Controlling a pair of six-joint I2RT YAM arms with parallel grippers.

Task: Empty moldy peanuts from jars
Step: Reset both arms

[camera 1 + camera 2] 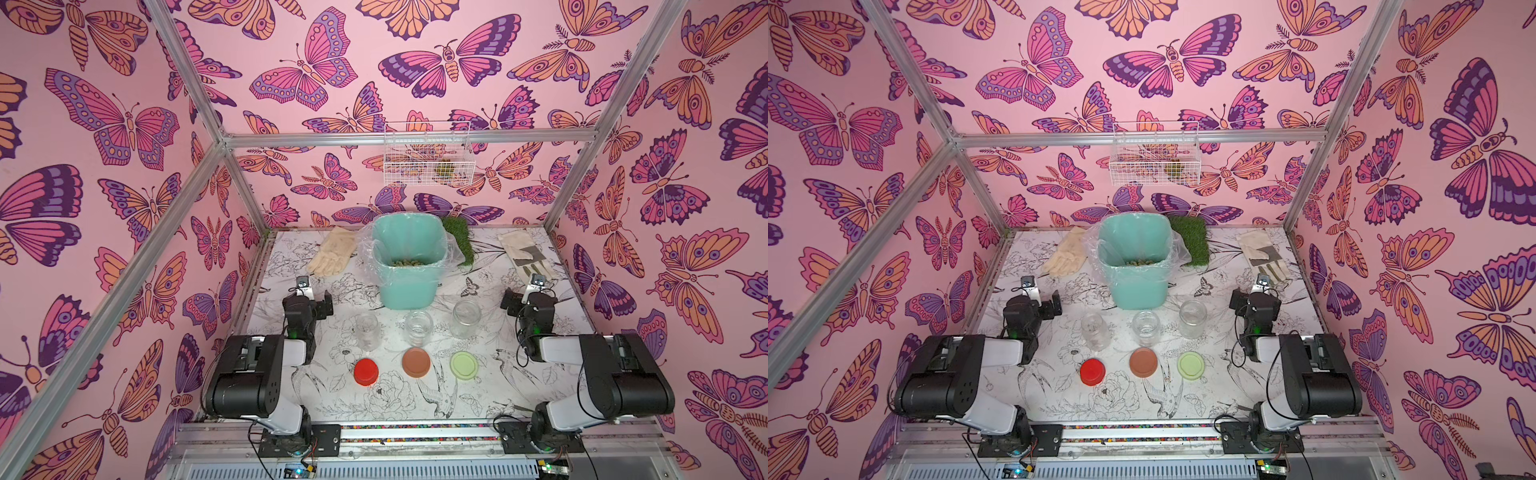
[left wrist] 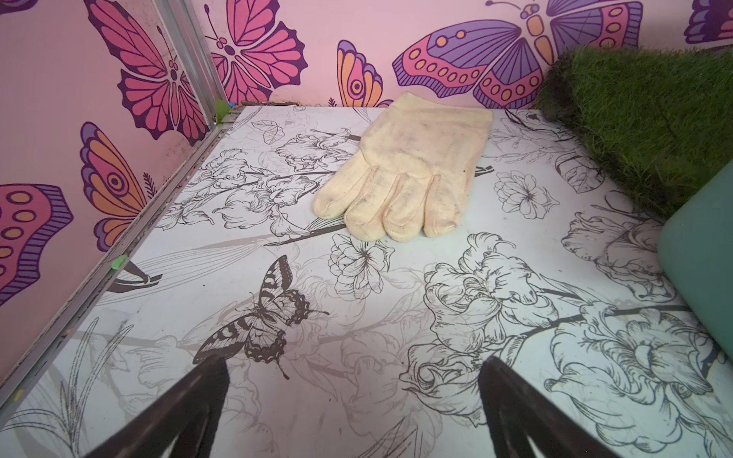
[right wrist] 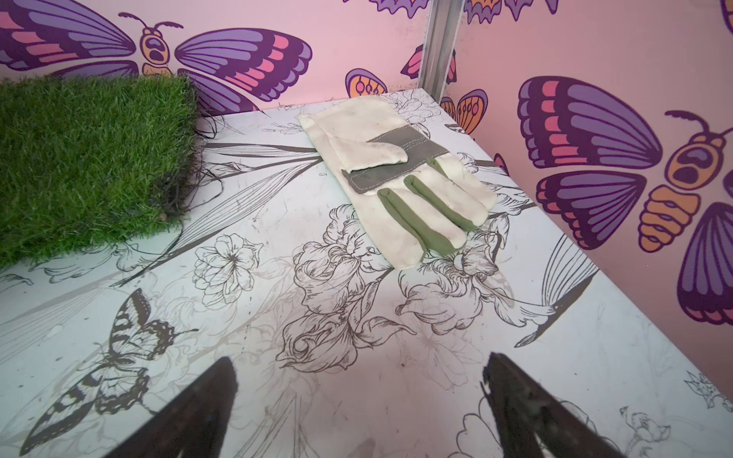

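The emptying looks done: the three small clear cylindrical jars [image 1: 418, 328] stand upright and lidless in a row between the two arms, slightly behind the fingertips of either gripper. All appear empty, though a stray crumb inside would be too small to tell. The small olive-beige moldy peanuts [image 1: 409, 262] lie heaped in the bottom of the teal plastic-lined bin [image 1: 409, 291], which sits between the grippers and a little ahead of them. The round red lid [image 1: 366, 371], brown lid [image 1: 416, 362] and pale green lid [image 1: 464, 365] lie flat farther back, toward the arm bases; recapping, if wanted, is all that seems left. The left gripper [image 2: 353, 363] and right gripper [image 3: 361, 359] are spread wide and hold nothing, each over the flower-printed table [image 3: 277, 376]. No brand, label or writing can be read anywhere.
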